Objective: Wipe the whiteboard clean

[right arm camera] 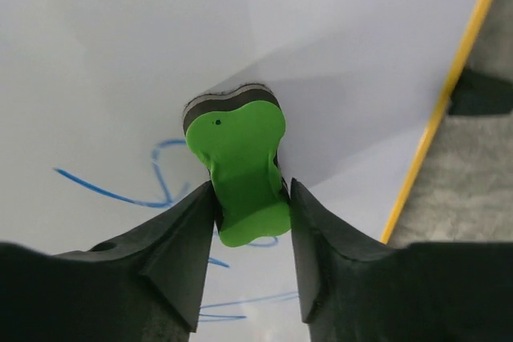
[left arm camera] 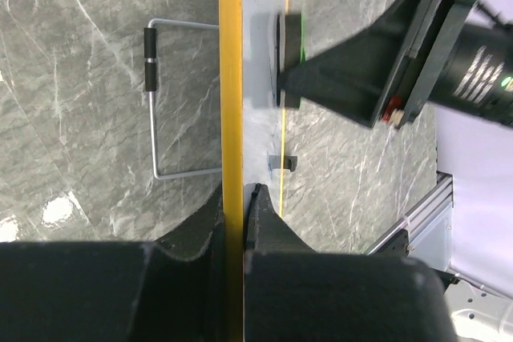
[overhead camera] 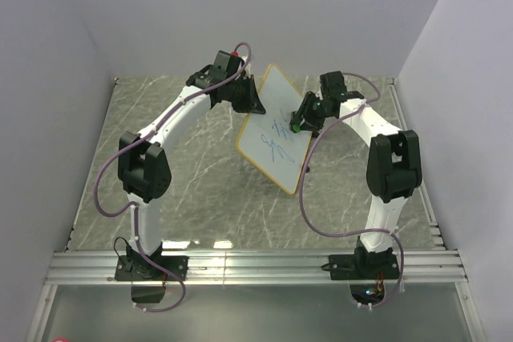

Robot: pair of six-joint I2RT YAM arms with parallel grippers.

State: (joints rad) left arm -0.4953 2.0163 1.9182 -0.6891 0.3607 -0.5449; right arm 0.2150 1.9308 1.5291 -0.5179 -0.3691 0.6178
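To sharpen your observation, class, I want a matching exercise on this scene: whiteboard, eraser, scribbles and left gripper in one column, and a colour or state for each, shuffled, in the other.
1. whiteboard
2. eraser
3. scribbles
4. left gripper

a. blue
b. shut on the board's edge
c. green
d. white with an orange rim

Pairs: 1-d, 2-c, 3-a, 4-b.

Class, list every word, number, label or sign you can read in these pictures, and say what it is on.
No text can be read.
The blue scribbles on the whiteboard: loose lines, no letters.
The white print on the black cylinder in the left wrist view: too blurred to read.
The green eraser: no print shows.
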